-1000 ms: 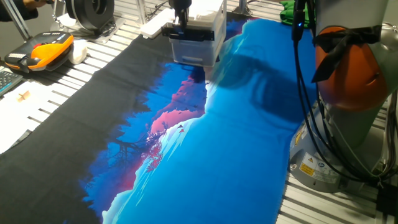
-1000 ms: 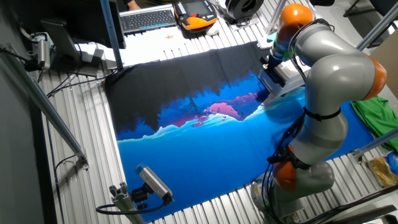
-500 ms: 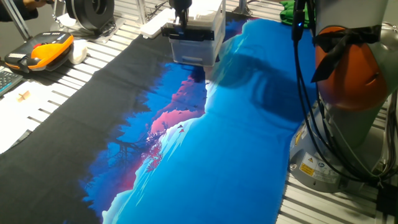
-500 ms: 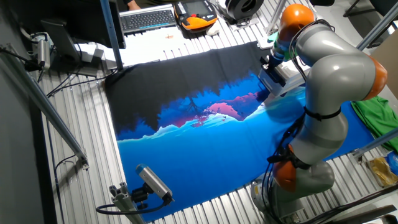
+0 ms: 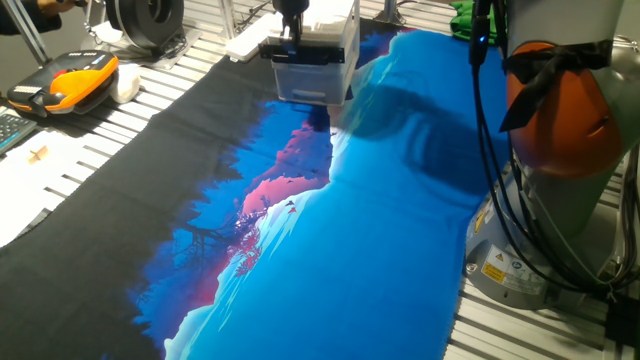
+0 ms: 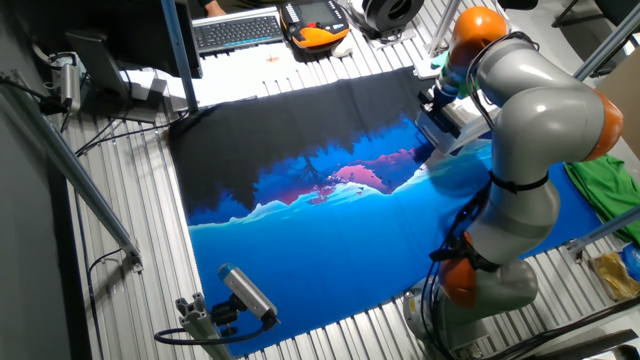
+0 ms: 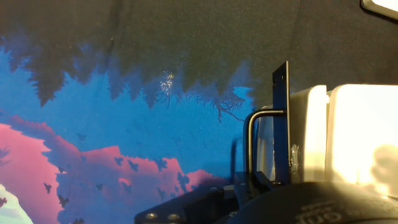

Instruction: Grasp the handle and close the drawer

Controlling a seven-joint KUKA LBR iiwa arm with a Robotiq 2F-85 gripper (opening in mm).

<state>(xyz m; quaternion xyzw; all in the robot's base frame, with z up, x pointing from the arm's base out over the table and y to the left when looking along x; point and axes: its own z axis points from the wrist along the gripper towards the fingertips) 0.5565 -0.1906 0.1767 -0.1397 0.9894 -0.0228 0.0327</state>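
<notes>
Seemingly nearly shut, white drawer (image 5: 303, 52) (black handle (image 7: 281, 121))

I'm in a robotics lab: slatted aluminium table (image 6: 120, 290), keyboard (image 6: 238, 30), orange teach pendant (image 5: 72, 82), camera on bracket (image 6: 245, 293), cables everywhere.

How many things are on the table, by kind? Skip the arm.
Drawer cabinet: 1
Printed mat: 1
Orange-black pendant: 1
Keyboard: 1
Green cloth: 1
Total: 5, plus other things
</notes>
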